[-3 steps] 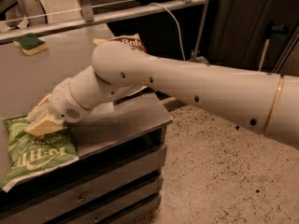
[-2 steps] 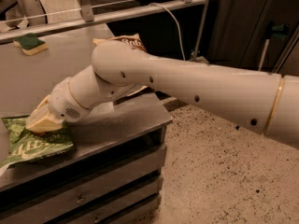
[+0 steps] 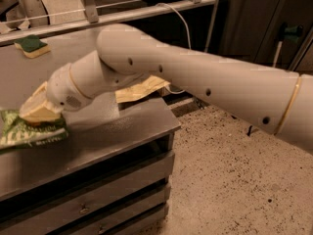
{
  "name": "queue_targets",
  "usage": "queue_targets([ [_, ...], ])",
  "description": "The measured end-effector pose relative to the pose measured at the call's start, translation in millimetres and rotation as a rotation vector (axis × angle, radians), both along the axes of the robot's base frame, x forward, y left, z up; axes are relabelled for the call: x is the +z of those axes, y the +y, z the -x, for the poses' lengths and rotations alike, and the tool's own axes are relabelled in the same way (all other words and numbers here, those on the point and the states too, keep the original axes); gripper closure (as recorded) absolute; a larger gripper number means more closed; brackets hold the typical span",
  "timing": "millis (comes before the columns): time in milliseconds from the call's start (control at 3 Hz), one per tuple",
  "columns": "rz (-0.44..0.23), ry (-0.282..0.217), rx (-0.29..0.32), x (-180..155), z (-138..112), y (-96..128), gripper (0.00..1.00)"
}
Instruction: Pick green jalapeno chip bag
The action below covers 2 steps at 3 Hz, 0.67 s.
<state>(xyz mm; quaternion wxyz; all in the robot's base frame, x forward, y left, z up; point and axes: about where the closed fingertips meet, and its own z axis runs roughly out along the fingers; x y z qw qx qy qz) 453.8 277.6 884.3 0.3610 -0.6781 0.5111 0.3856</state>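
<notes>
The green jalapeno chip bag point(image 3: 28, 134) is at the far left, crumpled and partly cut off by the frame edge. It is bunched under my gripper point(image 3: 35, 114) rather than lying flat on the grey cabinet top point(image 3: 122, 124). The gripper's cream fingers are closed on the bag's upper edge. My white arm point(image 3: 195, 84) reaches in from the right across the cabinet top, and its shadow falls on the surface below.
A cream-and-brown chip bag point(image 3: 142, 88) lies behind the arm, mostly hidden by it. A green-and-yellow sponge point(image 3: 31, 45) sits at the back left. A metal rail point(image 3: 122, 13) runs along the far edge. Speckled floor point(image 3: 234, 180) lies to the right of the cabinet's edge.
The bag lay flat with its lettering showing; now it is gathered and drawn up under the gripper, showing much less of its face. The arm has shifted slightly.
</notes>
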Motion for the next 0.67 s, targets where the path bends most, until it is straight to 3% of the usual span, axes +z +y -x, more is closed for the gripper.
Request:
queue_targets([
  [333, -0.137, -0.050, 0.009, 66, -20, 3, 1.00],
  [667, -0.219, -0.047, -0.001, 98, -27, -1, 1.00],
])
